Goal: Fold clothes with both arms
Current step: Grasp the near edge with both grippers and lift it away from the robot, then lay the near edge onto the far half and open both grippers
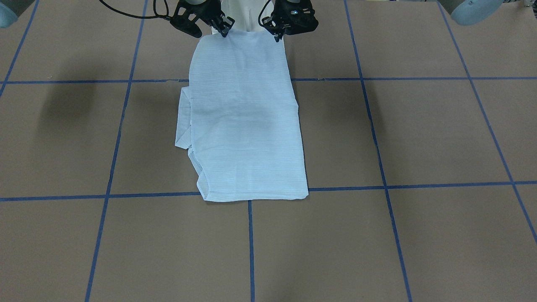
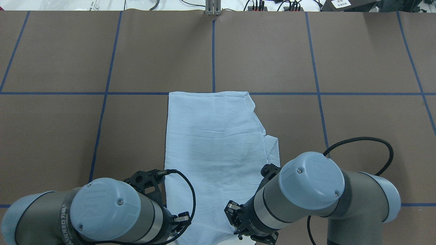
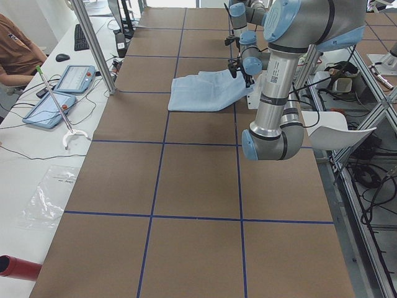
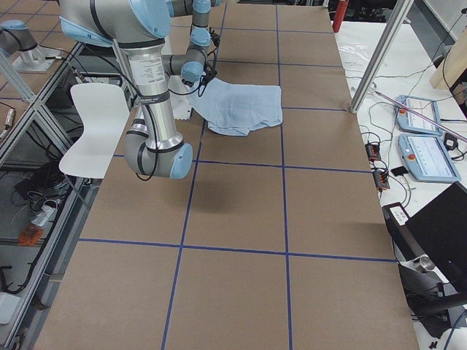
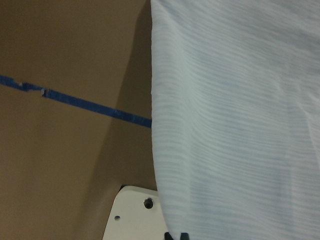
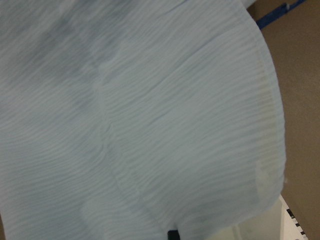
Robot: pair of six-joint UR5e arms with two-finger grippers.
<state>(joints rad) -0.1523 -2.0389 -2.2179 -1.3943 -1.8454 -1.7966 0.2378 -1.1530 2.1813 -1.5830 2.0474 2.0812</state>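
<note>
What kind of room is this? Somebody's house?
Probably a robot lab, not a house: grey tubular robot arms, left and right, hold a light blue striped shirt over a brown table gridded with blue tape, and light blue control tablets lie on a white side bench.

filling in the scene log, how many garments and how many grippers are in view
light blue shirt: 1
grippers: 2, the left gripper and the right gripper, each pinching the shirt's edge
total: 3
</note>
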